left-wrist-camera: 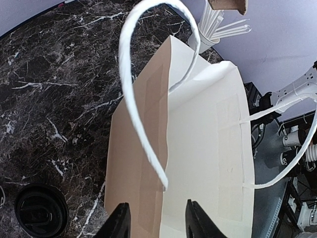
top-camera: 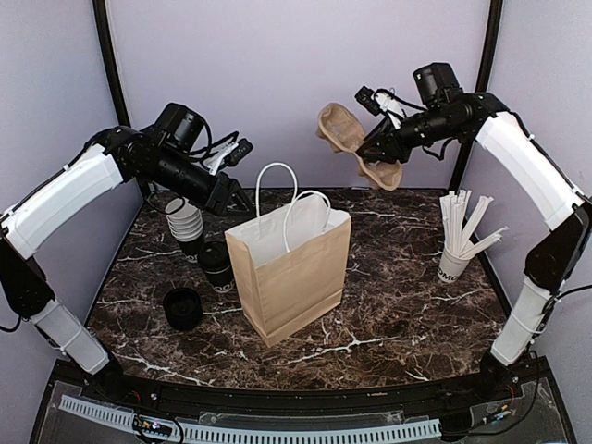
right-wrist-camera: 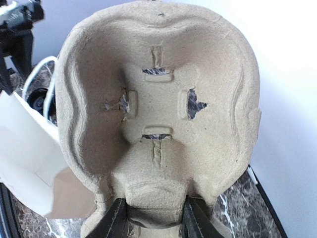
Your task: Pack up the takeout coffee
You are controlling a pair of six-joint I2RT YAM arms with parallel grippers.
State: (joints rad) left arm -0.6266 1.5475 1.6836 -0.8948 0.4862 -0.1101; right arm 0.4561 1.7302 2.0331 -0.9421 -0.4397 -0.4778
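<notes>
1. The brown paper bag [top-camera: 291, 277] stands open in the middle of the counter [top-camera: 398, 314].
2. The right fingers [right-wrist-camera: 116, 218] pinch a pulp cup carrier [top-camera: 342, 129] high over the counter's far side.
3. The takeout coffee [top-camera: 217, 268] stands lidded just beside the bag's left side.
4. The left fingers [left-wrist-camera: 120, 223] are spread and empty above the bag's mouth.

Not fully visible from my station:
- Tan moulded-pulp cup carrier [right-wrist-camera: 158, 99]: fills the right wrist view and hides most of the dark marble table [top-camera: 398, 314]; its lower end runs off the bottom edge.
- Brown paper bag with white loop handles [top-camera: 291, 277]: inside floor hidden by its own walls; base cut off in the left wrist view.
- Small black lidded paper cup [top-camera: 215, 268]: touching the bag or not, I cannot tell.
- Stack of ribbed lidless cups [top-camera: 185, 222]: lower part partly hidden behind the small black cup.
- White cup of white stirrers [top-camera: 453, 264]: print too small to read.
- Low round black plastic piece [left-wrist-camera: 39, 218]: underside hidden against the table.
</notes>
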